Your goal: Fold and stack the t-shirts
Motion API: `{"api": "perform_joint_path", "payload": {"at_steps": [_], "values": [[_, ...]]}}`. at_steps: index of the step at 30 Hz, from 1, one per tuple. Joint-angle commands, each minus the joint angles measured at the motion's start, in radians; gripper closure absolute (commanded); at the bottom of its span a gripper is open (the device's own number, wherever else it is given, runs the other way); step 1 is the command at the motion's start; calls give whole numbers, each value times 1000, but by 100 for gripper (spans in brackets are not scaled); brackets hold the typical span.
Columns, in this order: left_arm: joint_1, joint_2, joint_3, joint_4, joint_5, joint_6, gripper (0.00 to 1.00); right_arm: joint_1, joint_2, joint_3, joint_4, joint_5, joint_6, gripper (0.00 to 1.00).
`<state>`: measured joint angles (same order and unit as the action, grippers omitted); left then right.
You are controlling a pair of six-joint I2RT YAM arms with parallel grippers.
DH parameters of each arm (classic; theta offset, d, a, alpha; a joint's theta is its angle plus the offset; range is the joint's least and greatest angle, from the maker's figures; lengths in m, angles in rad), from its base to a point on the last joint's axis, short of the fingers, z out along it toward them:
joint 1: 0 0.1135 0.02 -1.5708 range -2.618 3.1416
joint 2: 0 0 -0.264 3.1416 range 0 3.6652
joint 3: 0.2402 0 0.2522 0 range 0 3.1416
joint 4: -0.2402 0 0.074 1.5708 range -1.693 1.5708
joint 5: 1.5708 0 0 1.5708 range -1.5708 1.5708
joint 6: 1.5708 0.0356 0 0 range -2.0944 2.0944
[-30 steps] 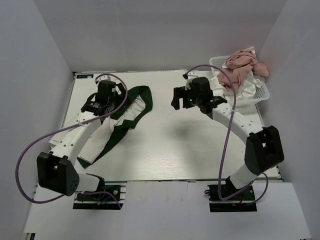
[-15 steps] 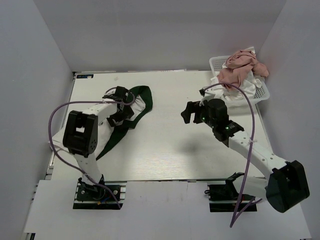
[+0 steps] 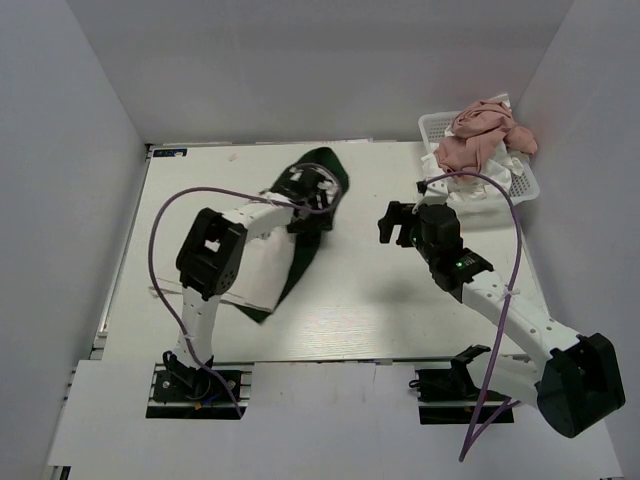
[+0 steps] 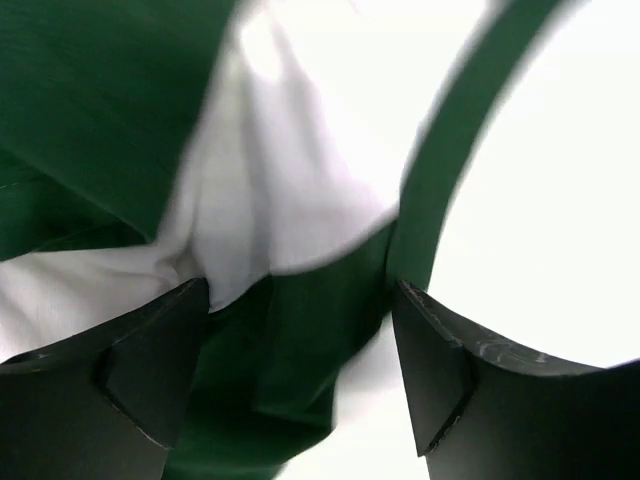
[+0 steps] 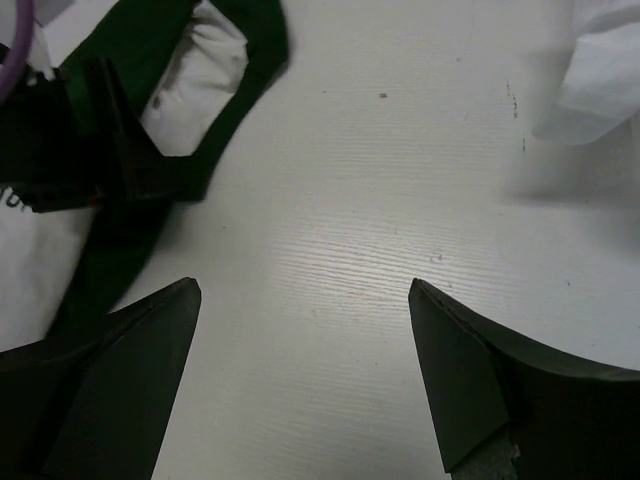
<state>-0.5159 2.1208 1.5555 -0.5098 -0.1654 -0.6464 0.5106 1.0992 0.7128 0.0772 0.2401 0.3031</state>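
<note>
A white t-shirt with dark green sleeves (image 3: 258,268) lies bunched on the table's left half, its green end (image 3: 325,172) reaching toward the back. My left gripper (image 3: 310,197) is down over that green end. In the left wrist view its jaws (image 4: 300,292) stand apart, with green and white cloth (image 4: 290,190) between and below the fingers. My right gripper (image 3: 393,224) hovers open over bare table (image 5: 340,250) to the right of the shirt, nothing between its fingers (image 5: 150,340). A dusty pink t-shirt (image 3: 482,133) and a white one (image 3: 478,190) fill the basket.
The white latticed basket (image 3: 527,186) stands at the back right corner by the wall. A white cloth edge (image 5: 600,70) shows at the right wrist view's top right. Grey walls close in the table on three sides. Purple cables loop over both arms.
My left arm has swung right and toward the back, and the green-and-white shirt has shifted with it toward the table's middle. The right gripper has drawn slightly right, still open.
</note>
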Motion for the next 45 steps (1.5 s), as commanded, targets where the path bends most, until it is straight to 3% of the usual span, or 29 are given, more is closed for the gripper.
{"api": "perform_joint_path", "payload": {"at_steps": [1,5,10,12,13,20,25,28,31,37,40,41,42,45], "values": [[-186,61,-49,-25,211,48,17,-6,-35,-21,6,80,45,10],[-308,-22,-156,-26,199,76,17,-10,-65,-36,-5,110,66,10],[-351,-362,-348,-7,74,65,16,-20,-133,-53,-51,185,106,10],[-351,-461,-419,-74,20,5,11,-26,-153,-68,-70,218,129,10],[-351,-505,-435,-106,-40,-18,0,-26,-159,-67,-74,225,143,10],[-351,-811,-669,-344,-63,-269,0,-49,-66,-27,-159,197,195,10],[-351,-990,-868,-441,42,-439,0,-38,36,19,-88,-106,20,10],[-351,-1088,-971,-408,105,-486,5,-21,114,13,-1,-208,-34,10],[-351,-1115,-1020,-331,144,-510,10,17,168,14,73,-205,-65,10],[-351,-1000,-1032,-205,211,-463,32,127,304,115,7,-52,-122,10],[-351,-973,-1011,-214,211,-450,62,184,363,152,-10,-21,-127,10],[-351,-973,-1011,-214,211,-450,86,206,384,163,-16,-6,-133,10],[-351,-973,-1002,-229,211,-450,96,215,405,171,-17,2,-140,10],[-351,-1033,-976,-291,172,-450,100,271,465,223,-25,30,-168,11]]}}
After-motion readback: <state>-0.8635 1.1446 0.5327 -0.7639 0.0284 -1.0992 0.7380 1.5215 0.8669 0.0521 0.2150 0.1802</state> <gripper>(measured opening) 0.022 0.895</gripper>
